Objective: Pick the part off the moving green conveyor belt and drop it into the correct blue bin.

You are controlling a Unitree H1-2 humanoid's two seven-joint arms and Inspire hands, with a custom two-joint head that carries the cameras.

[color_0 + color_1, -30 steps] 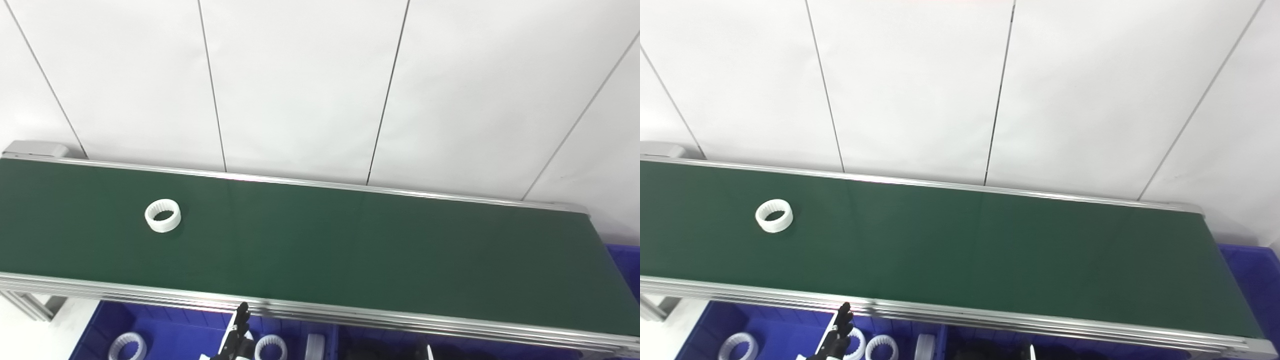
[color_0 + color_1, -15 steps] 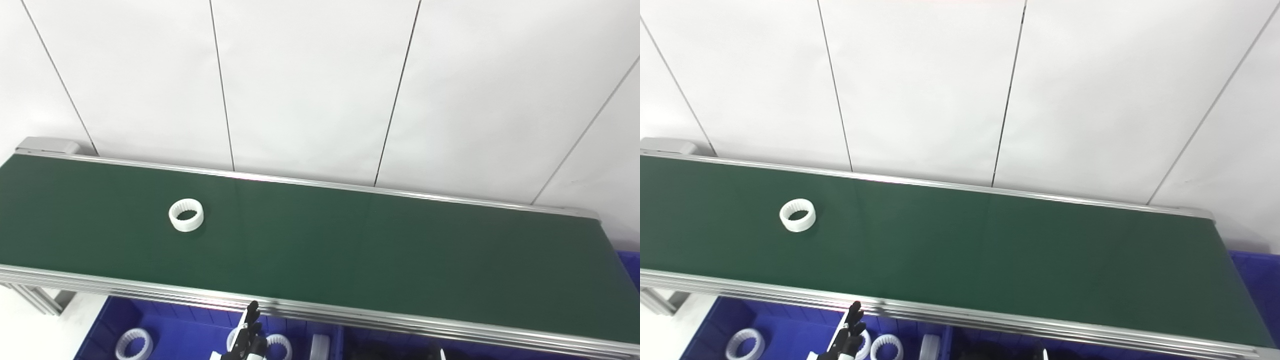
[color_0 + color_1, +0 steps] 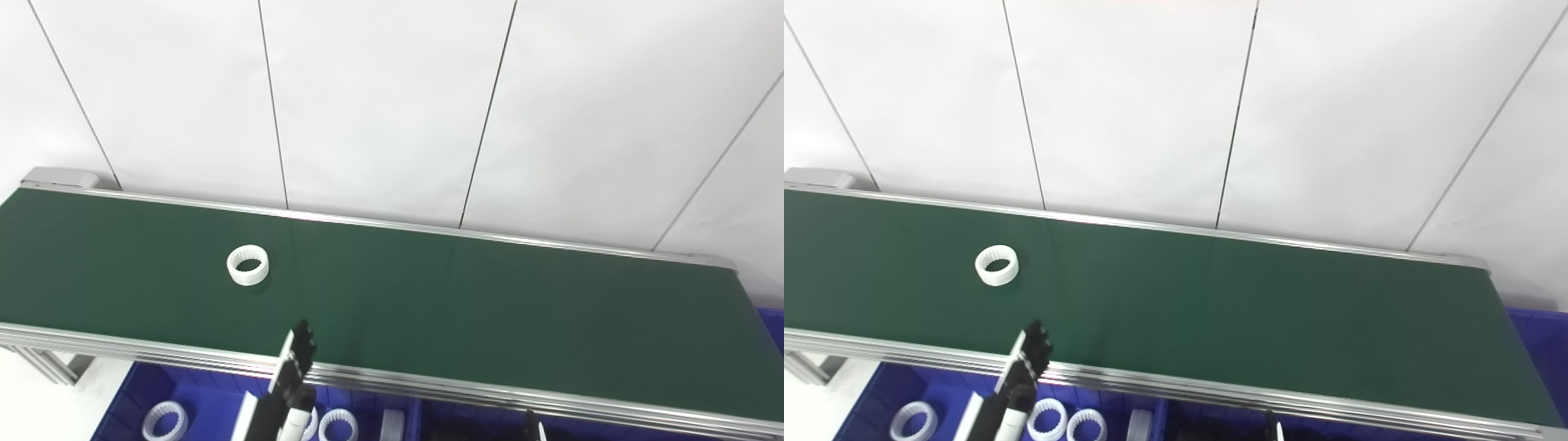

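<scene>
- white toothed plastic ring [image 3: 247, 265] lies flat on green conveyor belt [image 3: 490, 294].
- left hand [image 3: 293, 367] above belt's near rail, fingers extended, pressed together, holding nothing.
- right hand [image 3: 531, 424]: finger state cannot be told.

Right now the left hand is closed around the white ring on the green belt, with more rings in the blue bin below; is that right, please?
Not quite: the left hand holds nothing. In the left eye view it reaches over the belt's near edge, apart from the white ring, which lies alone on the belt. More rings do sit in the blue bin below.
</scene>
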